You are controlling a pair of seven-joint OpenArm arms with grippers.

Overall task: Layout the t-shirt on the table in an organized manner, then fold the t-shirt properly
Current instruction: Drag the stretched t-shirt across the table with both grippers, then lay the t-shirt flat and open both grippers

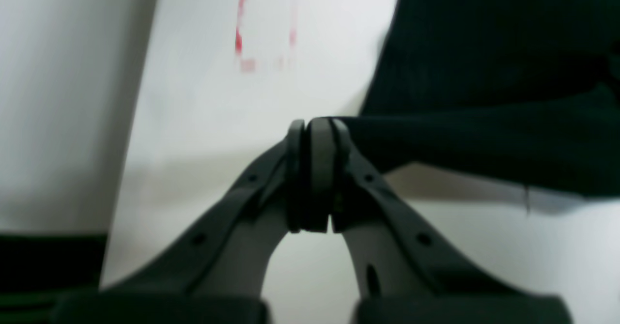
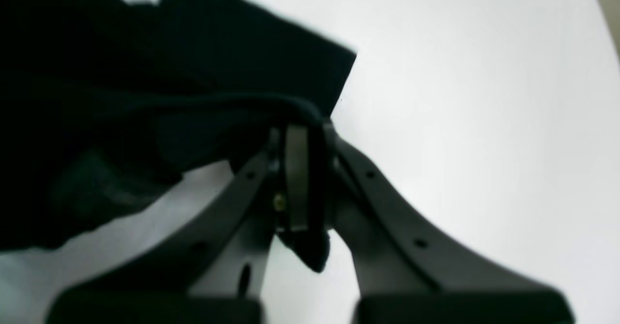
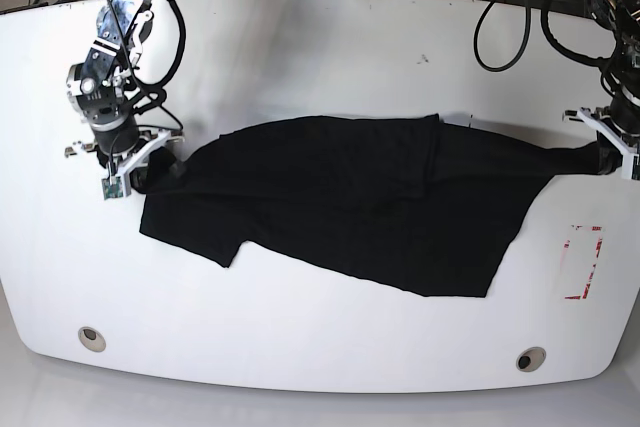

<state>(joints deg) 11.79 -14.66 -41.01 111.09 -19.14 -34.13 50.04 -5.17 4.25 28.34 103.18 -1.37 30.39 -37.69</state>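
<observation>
The black t-shirt (image 3: 350, 207) lies stretched across the middle of the white table (image 3: 320, 47), plain side up, with no print or neck label showing. My left gripper (image 3: 603, 159) is shut on the shirt's right end and holds it well above the table; in the left wrist view the gripper (image 1: 315, 130) pinches the cloth (image 1: 484, 72). My right gripper (image 3: 150, 172) is shut on the shirt's left end; in the right wrist view the gripper (image 2: 302, 135) has black fabric (image 2: 193, 72) draped over its tips and a bit hanging between the fingers.
A red-outlined rectangle mark (image 3: 583, 262) is on the table near the right edge, also in the left wrist view (image 1: 264, 28). Two grey grommet holes (image 3: 91, 338) (image 3: 530, 358) sit near the front edge. Cables (image 3: 500, 7) lie at the back.
</observation>
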